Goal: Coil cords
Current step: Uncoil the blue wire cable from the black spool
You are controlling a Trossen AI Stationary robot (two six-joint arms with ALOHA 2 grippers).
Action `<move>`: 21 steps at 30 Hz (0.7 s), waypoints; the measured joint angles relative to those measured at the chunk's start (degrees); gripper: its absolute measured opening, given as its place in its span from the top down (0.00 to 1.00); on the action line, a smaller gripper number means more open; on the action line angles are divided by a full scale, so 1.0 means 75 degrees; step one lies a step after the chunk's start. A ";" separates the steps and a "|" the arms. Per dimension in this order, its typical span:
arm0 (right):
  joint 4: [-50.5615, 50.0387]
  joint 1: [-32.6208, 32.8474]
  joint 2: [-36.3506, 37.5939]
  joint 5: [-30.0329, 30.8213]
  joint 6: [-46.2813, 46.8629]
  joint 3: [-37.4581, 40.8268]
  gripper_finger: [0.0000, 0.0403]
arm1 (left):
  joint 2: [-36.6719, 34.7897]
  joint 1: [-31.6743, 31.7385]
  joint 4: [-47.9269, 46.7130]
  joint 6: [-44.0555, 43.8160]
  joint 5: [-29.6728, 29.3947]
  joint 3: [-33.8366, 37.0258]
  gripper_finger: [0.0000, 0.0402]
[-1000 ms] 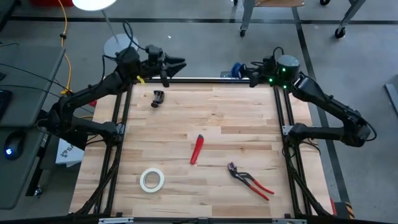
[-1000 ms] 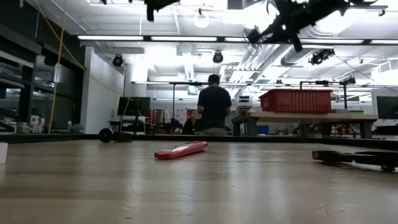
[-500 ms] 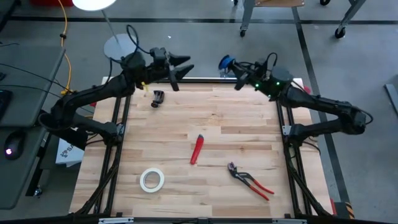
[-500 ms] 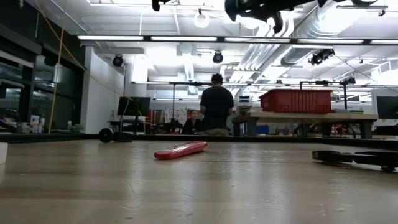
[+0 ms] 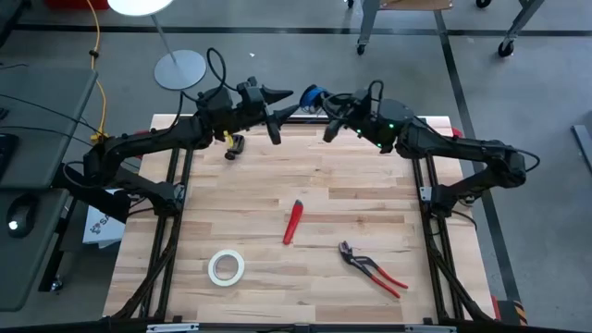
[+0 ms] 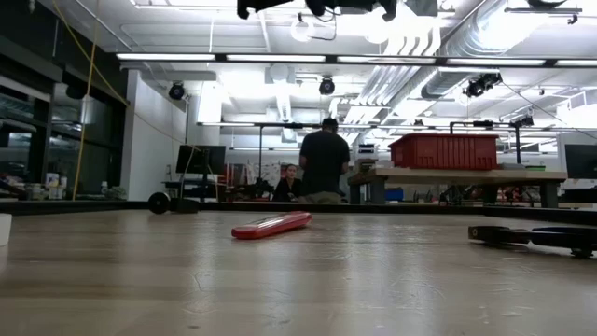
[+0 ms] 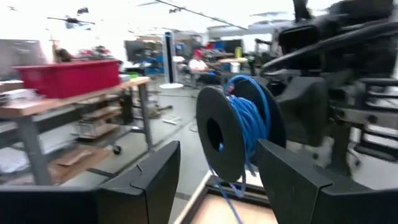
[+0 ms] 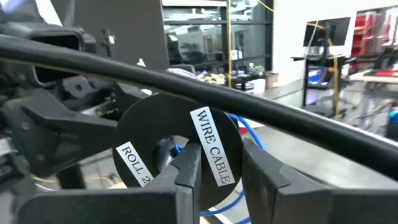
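A black round spool wound with thin blue wire hangs in the air over the table's far edge. My right gripper is shut on it and comes from the table's right. My left gripper stands open just to the spool's left and points level at it. In the left wrist view its fingers frame the spool without touching it. A loose end of the wire droops below the spool. My right gripper holds the spool by its labelled flange, whose flat face is turned toward the wrist. One finger sits near the centre hole and the other at the rim, with that stretch of flange between them. The fingers point level from the table's right. The spool is lifted clear, on edge.
On the wooden table lie a small black clip at the far left, a red cutter in the middle, a white tape roll near left and red-handled pliers near right. A lamp base stands behind the table.
My right gripper has carried the spool along the far edge toward the table's left and a little up, rolling its wrist. My left gripper has gone toward the table's right, toward the spool, has rolled, and its fingers stand wider apart.
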State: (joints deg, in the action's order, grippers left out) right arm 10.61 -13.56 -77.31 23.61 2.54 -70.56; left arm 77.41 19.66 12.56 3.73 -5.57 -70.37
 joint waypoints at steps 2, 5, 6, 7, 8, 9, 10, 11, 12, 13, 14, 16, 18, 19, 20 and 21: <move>-0.0287 0.0023 -0.0139 0.0348 -0.0008 -0.0307 0.84 | 0.0000 0.0003 0.0150 -0.0003 -0.0207 0.0000 0.49; -0.0386 0.0009 -0.0323 0.0841 -0.0207 -0.0620 0.84 | -0.0059 -0.0050 0.0219 -0.0012 -0.0226 0.0000 0.49; -0.0411 0.0008 -0.0402 0.0918 -0.0383 -0.0709 0.84 | -0.0082 -0.0097 0.0299 -0.0017 -0.0213 0.0000 0.49; -0.0415 0.0007 -0.0494 0.1038 -0.0524 -0.0824 0.84 | -0.0118 -0.0140 0.0328 -0.0017 -0.0185 0.0000 0.49; -0.0419 0.0005 -0.0568 0.1114 -0.0603 -0.0928 0.84 | -0.0125 -0.0188 0.0429 -0.0005 -0.0118 0.0000 0.49; -0.0418 0.0008 -0.0647 0.1157 -0.0668 -0.1027 0.84 | -0.0125 -0.0258 0.0581 0.0031 -0.0098 0.0000 0.49; -0.0409 0.0008 -0.0727 0.1184 -0.0695 -0.1143 0.84 | -0.0128 -0.0321 0.0665 0.0109 -0.0093 0.0000 0.49; -0.0396 0.0008 -0.0808 0.1203 -0.0726 -0.1245 0.84 | -0.0128 -0.0385 0.0722 0.0228 -0.0093 0.0000 0.49; -0.0356 0.0011 -0.0897 0.1268 -0.0745 -0.1342 0.84 | -0.0127 -0.0454 0.0723 0.0377 -0.0093 0.0000 0.49; -0.0334 0.0013 -0.0981 0.1289 -0.0746 -0.1423 0.84 | -0.0118 -0.0509 0.0721 0.0557 -0.0110 0.0000 0.49; -0.0313 0.0016 -0.1074 0.1313 -0.0746 -0.1499 0.84 | -0.0116 -0.0566 0.0712 0.0714 -0.0198 0.0000 0.49; -0.0242 0.0017 -0.1187 0.1310 -0.0749 -0.1621 0.84 | -0.0108 -0.0682 0.0727 0.0869 -0.0539 0.0000 0.49; -0.0184 0.0014 -0.1258 0.1310 -0.0749 -0.1725 0.84 | -0.0108 -0.0762 0.0794 0.0969 -0.0978 0.0000 0.49; -0.0176 0.0015 -0.1278 0.1313 -0.0751 -0.1747 0.84 | -0.0108 -0.0786 0.0816 0.0987 -0.1217 0.0000 0.49; -0.0128 0.0014 -0.1293 0.1312 -0.0758 -0.1755 0.84 | -0.0110 -0.0796 0.0831 0.0993 -0.1380 0.0000 0.49; -0.0092 0.0015 -0.1301 0.1293 -0.0794 -0.1755 0.84 | -0.0111 -0.0796 0.0831 0.0992 -0.1497 0.0000 0.49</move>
State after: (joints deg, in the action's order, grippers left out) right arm 9.92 -13.44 -87.07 33.31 -3.41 -83.72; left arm 76.58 13.69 18.79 11.17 -16.79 -70.37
